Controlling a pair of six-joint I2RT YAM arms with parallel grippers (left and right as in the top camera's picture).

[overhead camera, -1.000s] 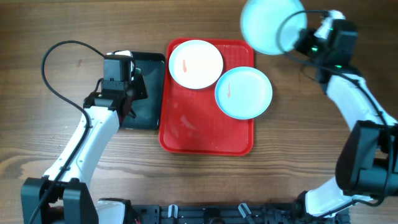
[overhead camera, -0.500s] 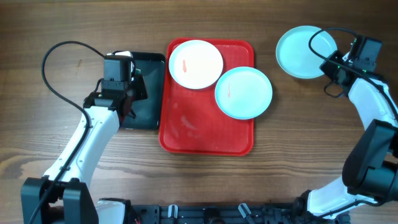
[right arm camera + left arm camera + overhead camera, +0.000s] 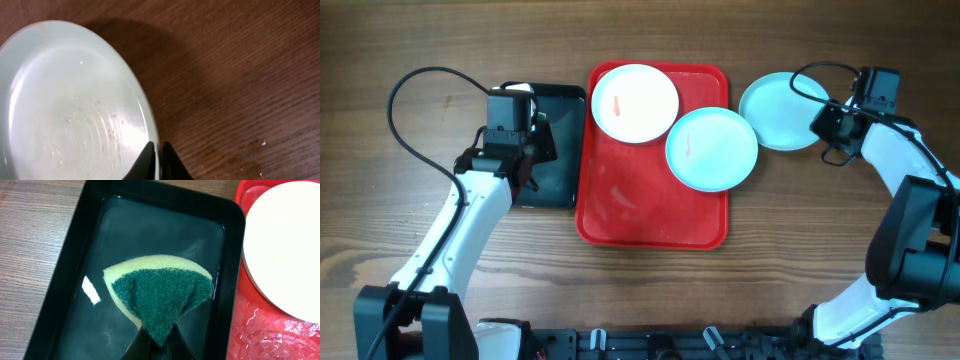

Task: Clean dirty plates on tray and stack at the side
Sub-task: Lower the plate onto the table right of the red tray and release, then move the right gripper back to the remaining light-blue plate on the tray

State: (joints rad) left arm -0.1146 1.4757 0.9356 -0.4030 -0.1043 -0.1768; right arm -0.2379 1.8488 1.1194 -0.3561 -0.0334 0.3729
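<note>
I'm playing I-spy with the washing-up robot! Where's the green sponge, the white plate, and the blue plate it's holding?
green sponge (image 3: 160, 297): left wrist view, on the middle of its dark green face.
white plate (image 3: 636, 102): overhead view, on the plate's centre.
held blue plate (image 3: 775, 108): overhead view, on the plate's centre.

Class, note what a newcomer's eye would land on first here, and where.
The bright red tray sits in the middle, carrying a white plate and a smeared blue plate. To its right, the right tool pinches a wet blue plate by its rim; on the left, the left tool grips a green sponge above a black tray.
</note>
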